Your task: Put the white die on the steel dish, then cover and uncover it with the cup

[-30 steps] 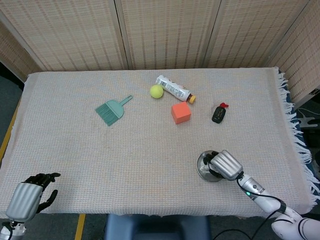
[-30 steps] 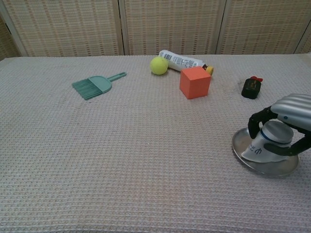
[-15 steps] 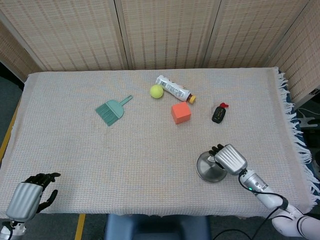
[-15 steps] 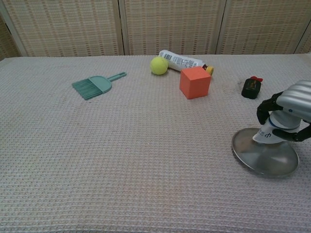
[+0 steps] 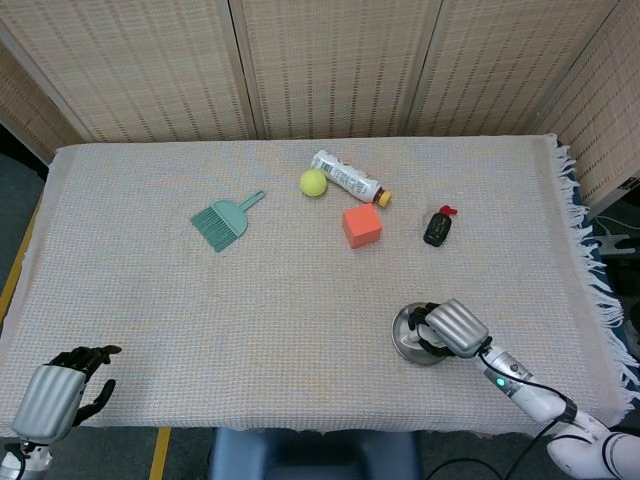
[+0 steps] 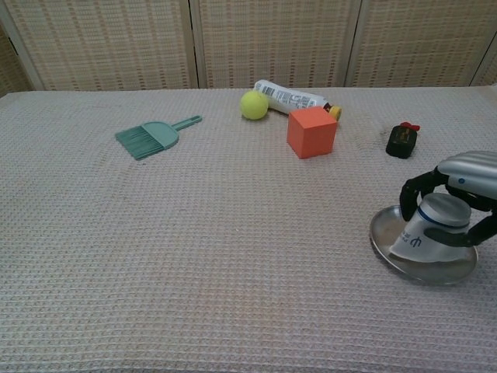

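Note:
A white cup stands upside down on the steel dish near the table's front right. My right hand grips the cup from the right, fingers wrapped around its upturned base. In the head view the right hand covers most of the cup, and the steel dish shows to its left. No white die shows in either view. My left hand hangs off the front left corner of the table, fingers apart and holding nothing.
At the back middle lie a teal hand brush, a yellow-green ball, a white bottle, an orange cube and a small black object with a red tip. The fringed table edge runs close on the right.
Half a second ago my right hand held the cup raised above the dish's far right rim. It has since come back down, and the cup sits on the dish again. The left hand stayed still.

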{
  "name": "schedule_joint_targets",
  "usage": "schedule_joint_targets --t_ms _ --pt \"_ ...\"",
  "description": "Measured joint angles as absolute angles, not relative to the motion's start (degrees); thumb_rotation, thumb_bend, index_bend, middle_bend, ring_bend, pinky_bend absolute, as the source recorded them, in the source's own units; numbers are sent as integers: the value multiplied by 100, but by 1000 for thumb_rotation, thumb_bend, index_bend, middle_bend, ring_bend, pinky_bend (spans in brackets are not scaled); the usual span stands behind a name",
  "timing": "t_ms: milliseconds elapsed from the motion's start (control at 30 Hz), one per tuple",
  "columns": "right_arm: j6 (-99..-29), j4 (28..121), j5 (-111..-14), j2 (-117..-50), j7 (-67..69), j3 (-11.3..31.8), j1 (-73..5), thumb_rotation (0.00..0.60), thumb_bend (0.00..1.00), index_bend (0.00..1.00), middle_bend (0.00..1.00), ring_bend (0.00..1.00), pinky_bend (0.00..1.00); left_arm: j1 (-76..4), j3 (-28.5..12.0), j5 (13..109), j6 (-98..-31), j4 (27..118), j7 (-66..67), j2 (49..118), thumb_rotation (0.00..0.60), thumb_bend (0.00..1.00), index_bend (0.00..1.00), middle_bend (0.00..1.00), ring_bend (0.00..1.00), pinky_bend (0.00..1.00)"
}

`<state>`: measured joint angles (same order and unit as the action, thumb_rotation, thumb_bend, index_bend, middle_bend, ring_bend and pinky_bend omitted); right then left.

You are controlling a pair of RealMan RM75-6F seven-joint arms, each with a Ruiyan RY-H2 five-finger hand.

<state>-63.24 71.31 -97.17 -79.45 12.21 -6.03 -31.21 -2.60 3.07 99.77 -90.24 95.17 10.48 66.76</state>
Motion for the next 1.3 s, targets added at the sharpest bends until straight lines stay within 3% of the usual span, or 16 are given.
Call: schedule_joint_targets --t_ms 367,667,867,1300 --pt "-7037 6160 -9889 -8451 16 -432 -2920 600 333 540 522 465 778 -261 308 9980 -9025 9519 1054 6676 600 360 314 439 388 528" --pt "-6524 6843 -9798 -8120 1307 -595 -3037 600 333 540 522 465 779 -259 309 9980 -9026 9523 1055 6673 600 360 314 440 388 527" --pt "-6611 6748 -9792 -8095 1031 -572 -3025 600 333 540 522 465 778 -259 311 9979 -9022 9525 1057 6671 600 361 314 439 387 527" --pt "-7999 6564 -9753 -7964 113 -249 -2457 600 333 540 522 460 778 -261 314 9980 -9009 9534 1098 6674 600 361 315 439 388 527"
